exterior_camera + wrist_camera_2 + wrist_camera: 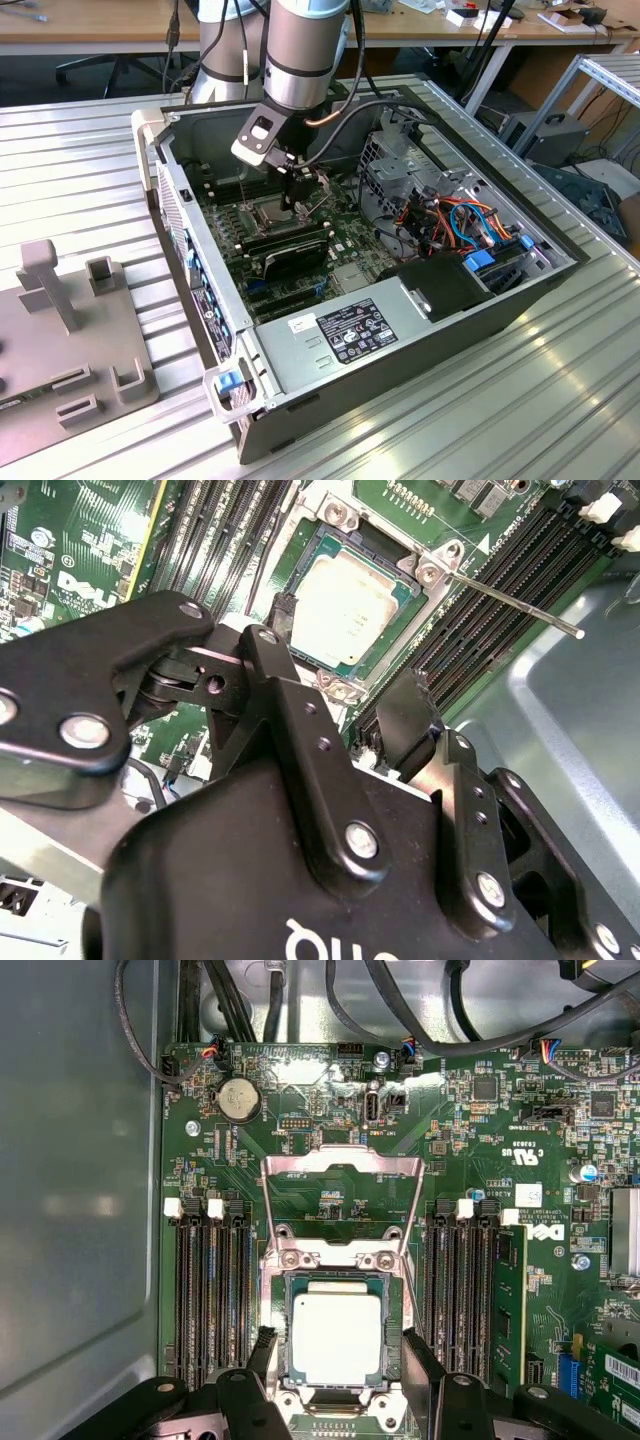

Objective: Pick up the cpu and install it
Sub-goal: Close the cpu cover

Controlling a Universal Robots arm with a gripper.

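Inside the open computer case (pixel 215 135), at about eleven o'clock from the power supply (pixel 350 335) in the exterior view, we see the gripper (pixel 296 203) partly open. Its fingers (pixel 262 1352) flank the cpu (pixel 336 1338), which lies flat in the socket (pixel 335 1282).

Your bench is a ribbed aluminium tabletop (pixel 80 150), and its slats catch soft light from above, brightest in the pale streaks toward the exterior view's right. Behind it runs a long wooden desk (pixel 100 25) with a chair base (pixel 100 66) on the dark floor (pixel 30 78) beneath it. At the exterior view's right an aluminium frame (pixel 612 70) stands over a grey box (pixel 545 135).
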